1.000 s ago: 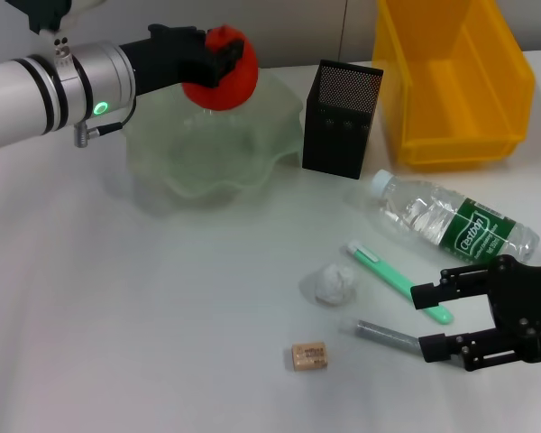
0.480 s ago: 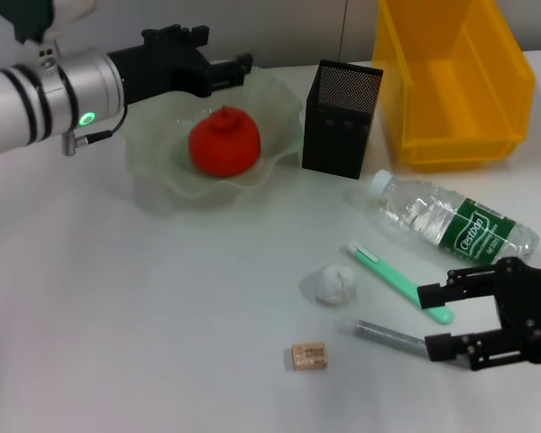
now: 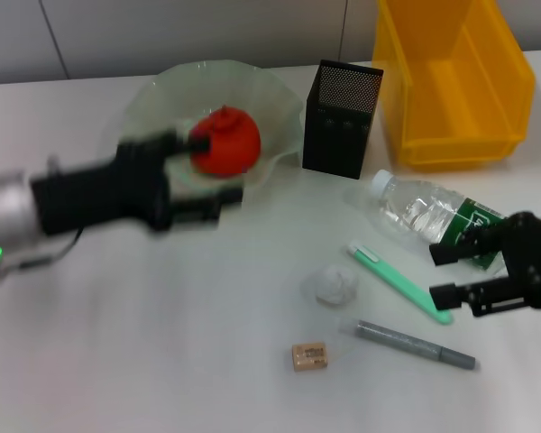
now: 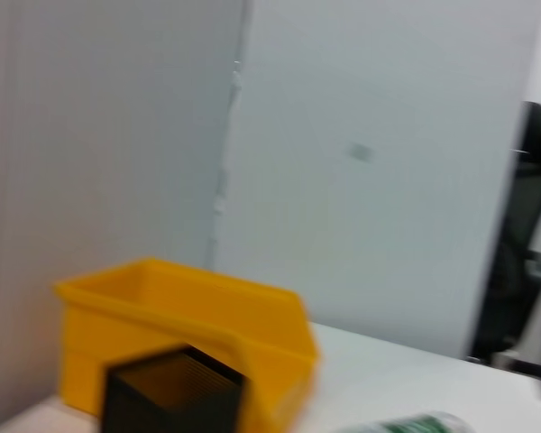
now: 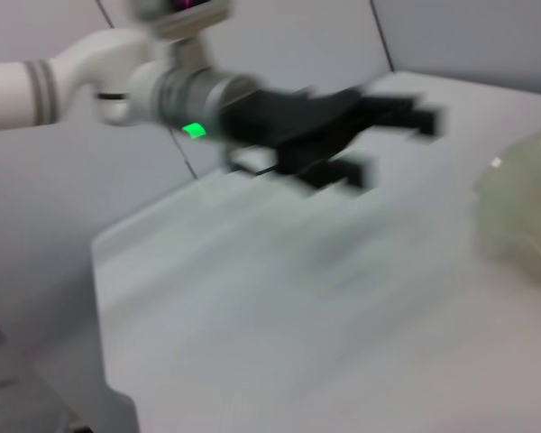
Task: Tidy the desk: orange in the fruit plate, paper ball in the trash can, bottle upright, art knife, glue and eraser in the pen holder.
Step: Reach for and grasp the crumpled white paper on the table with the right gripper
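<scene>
The orange lies in the pale green fruit plate. My left gripper is open and empty, high over the plate's front rim; it also shows in the right wrist view. My right gripper is open beside the label end of the lying bottle, above the tip of the green art knife. The grey glue stick, the eraser and the paper ball lie on the table. The black mesh pen holder stands by the plate.
The yellow bin stands at the back right, behind the bottle. The left wrist view shows the bin, the pen holder and the bottle. The plate's edge shows in the right wrist view.
My left gripper let go of the orange into the plate, then swung toward the front. My right gripper moved up from the glue stick toward the bottle.
</scene>
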Robot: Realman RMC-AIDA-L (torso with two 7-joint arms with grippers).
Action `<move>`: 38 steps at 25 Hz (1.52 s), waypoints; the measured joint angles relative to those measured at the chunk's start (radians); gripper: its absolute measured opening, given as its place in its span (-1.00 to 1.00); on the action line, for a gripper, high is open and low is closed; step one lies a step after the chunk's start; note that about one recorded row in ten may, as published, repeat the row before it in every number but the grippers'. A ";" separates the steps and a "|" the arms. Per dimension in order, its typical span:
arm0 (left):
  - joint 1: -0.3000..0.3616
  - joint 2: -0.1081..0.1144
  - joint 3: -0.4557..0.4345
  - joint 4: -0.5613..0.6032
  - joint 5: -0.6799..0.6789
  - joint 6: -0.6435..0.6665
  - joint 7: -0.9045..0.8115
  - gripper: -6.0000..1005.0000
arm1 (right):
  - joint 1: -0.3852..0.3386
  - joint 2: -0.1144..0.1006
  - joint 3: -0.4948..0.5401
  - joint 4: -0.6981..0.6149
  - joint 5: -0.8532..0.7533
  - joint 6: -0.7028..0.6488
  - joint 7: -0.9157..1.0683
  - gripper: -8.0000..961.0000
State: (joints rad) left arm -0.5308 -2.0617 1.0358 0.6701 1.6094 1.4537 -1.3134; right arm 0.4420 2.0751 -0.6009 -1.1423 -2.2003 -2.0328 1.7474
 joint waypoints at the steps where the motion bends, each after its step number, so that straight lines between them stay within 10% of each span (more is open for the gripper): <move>1: 0.053 0.003 0.011 0.014 0.004 0.067 0.023 0.72 | 0.005 0.000 -0.012 -0.025 -0.006 0.003 0.025 0.43; 12: 0.245 0.027 0.008 0.040 0.052 0.297 0.106 0.71 | 0.131 -0.004 -0.284 -0.223 -0.202 0.043 0.402 0.43; 24: 0.265 0.030 0.007 0.012 0.052 0.303 0.185 0.71 | 0.244 0.001 -0.588 -0.238 -0.345 0.119 0.587 0.43; 38: 0.270 0.017 0.007 0.004 0.054 0.286 0.208 0.71 | 0.416 0.009 -0.850 0.045 -0.393 0.396 0.673 0.43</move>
State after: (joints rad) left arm -0.2604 -2.0446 1.0431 0.6743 1.6629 1.7394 -1.1050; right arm 0.8581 2.0842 -1.4504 -1.0971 -2.5936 -1.6366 2.4206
